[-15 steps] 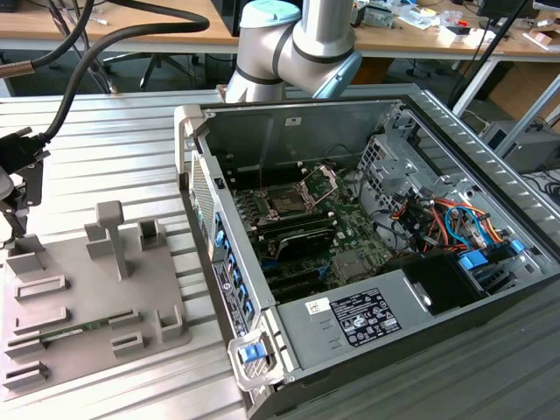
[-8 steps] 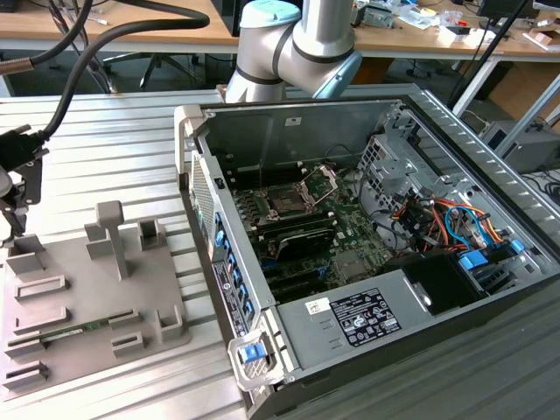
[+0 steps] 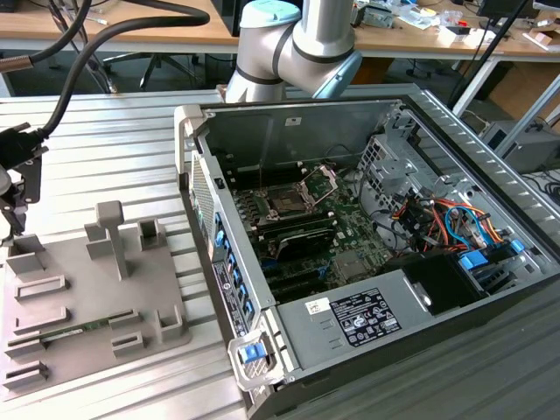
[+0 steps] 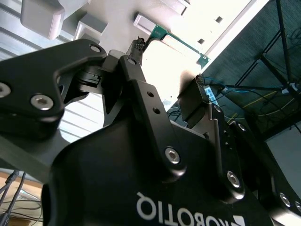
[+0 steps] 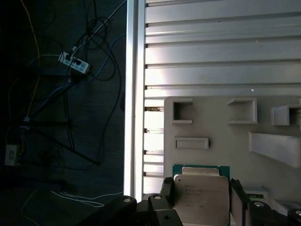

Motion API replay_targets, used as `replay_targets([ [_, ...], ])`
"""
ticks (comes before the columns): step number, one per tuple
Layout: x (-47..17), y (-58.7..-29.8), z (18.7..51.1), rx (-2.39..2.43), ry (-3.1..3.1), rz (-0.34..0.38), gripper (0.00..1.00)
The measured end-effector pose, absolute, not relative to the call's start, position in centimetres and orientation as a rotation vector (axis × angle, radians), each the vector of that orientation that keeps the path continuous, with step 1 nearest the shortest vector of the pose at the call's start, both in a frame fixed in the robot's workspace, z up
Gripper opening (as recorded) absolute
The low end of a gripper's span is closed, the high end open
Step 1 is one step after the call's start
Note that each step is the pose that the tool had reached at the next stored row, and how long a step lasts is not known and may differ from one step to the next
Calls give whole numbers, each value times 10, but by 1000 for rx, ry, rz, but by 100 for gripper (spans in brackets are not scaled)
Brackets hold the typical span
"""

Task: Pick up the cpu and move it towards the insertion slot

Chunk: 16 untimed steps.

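A ribbed aluminium desk (image 3: pixel 105 140) is brightly lit, and strong glare is thrown off its slats. Behind the desk a long wooden worktop (image 3: pixel 157 26) is seen. Beside the desk a dark floor (image 5: pixel 56 155) is crossed by loose cables (image 5: pixel 96 30), and a white power strip (image 5: pixel 74 64) is laid there.

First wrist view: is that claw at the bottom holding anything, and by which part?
Yes. The gripper holds the cpu, its fingers pressed against two opposite side edges, with the metal top face toward the camera.

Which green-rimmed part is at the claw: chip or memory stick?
The cpu, square with a silvery top, gripped by the claw; the thin memory stick sits apart.
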<state>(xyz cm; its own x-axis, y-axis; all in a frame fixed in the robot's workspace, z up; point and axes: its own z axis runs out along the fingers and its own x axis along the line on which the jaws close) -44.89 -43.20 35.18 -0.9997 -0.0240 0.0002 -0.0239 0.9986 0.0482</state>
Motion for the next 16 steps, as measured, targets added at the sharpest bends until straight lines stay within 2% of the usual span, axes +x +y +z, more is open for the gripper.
replay_targets([
  [16, -449, -432, 355, 38, -3140, -76, 55],
])
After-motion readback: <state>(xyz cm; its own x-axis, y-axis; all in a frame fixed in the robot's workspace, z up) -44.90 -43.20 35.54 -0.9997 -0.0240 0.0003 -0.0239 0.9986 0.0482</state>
